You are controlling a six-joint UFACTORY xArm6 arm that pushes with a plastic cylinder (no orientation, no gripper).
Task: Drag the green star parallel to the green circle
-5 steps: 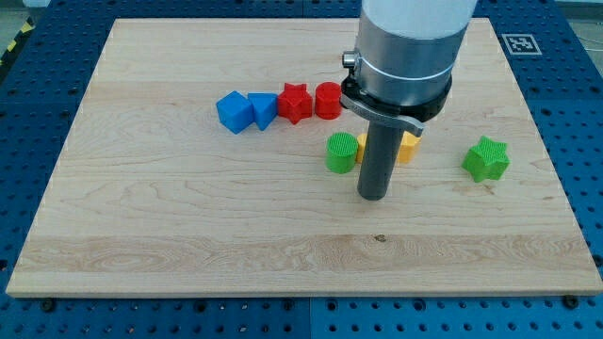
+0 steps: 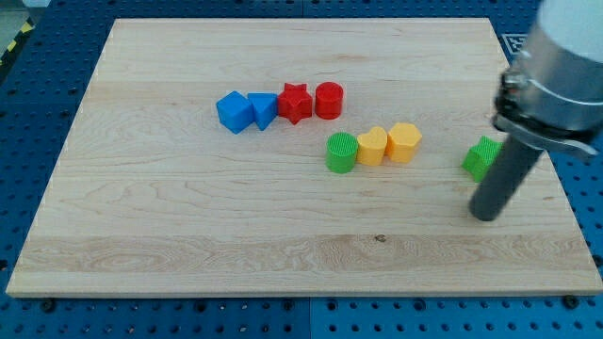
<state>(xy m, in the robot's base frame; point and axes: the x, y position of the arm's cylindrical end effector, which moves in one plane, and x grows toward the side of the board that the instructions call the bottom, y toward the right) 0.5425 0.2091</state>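
The green star (image 2: 480,156) lies at the view's right on the wooden board (image 2: 188,207), partly hidden behind my rod. The green circle (image 2: 341,153) stands near the middle, touching a row of two yellow blocks. My tip (image 2: 485,216) rests on the board just below and slightly right of the green star, far to the right of the green circle.
Two yellow blocks (image 2: 373,146) (image 2: 404,141) sit right of the green circle. Two blue blocks (image 2: 234,112) (image 2: 263,109), a red star (image 2: 295,103) and a red circle (image 2: 329,100) form a row above. The board's right edge is close to my tip.
My rod has moved from beside the green circle far to the view's right, to the green star. The yellow blocks are now uncovered. No block has moved.
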